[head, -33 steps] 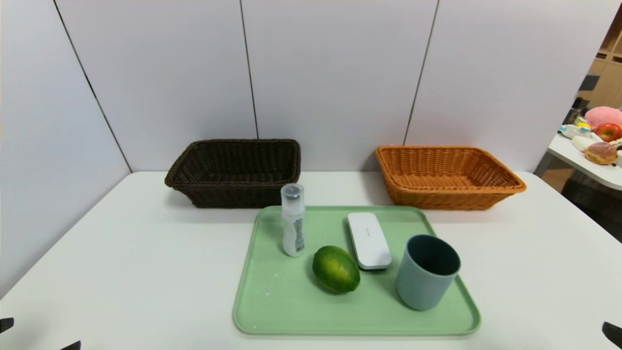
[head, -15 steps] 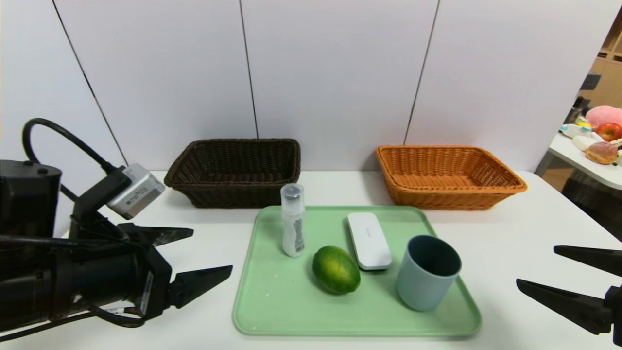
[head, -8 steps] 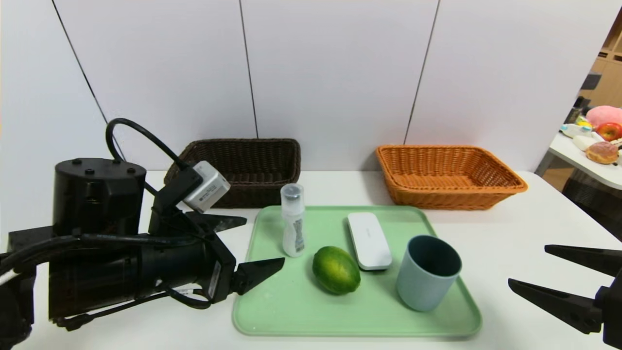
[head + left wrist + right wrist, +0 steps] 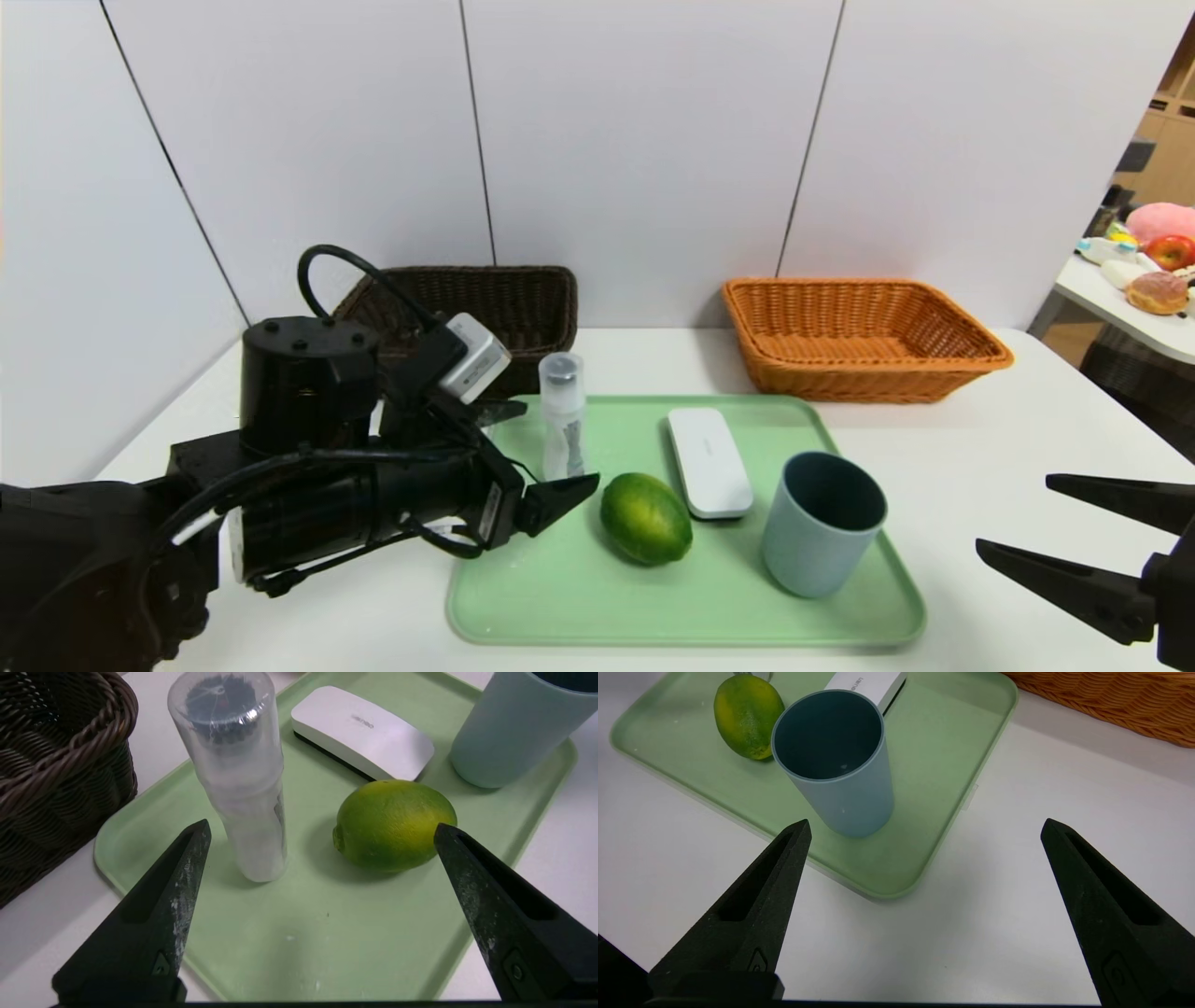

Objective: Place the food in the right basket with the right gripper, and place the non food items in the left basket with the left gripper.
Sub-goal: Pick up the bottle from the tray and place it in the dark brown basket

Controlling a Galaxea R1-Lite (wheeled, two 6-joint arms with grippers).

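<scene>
your left gripper [image 4: 553,443] has swung in over the tray [image 4: 686,631], jaws wide and empty, near the bottle [image 4: 563,420]; likely first pick. your right gripper [image 4: 1013,516] waits wide beside the tray. the lime [image 4: 646,518] sits on the tray, white table [image 4: 327,616] beneath, pale panels [image 4: 644,140] beyond the tray.
</scene>
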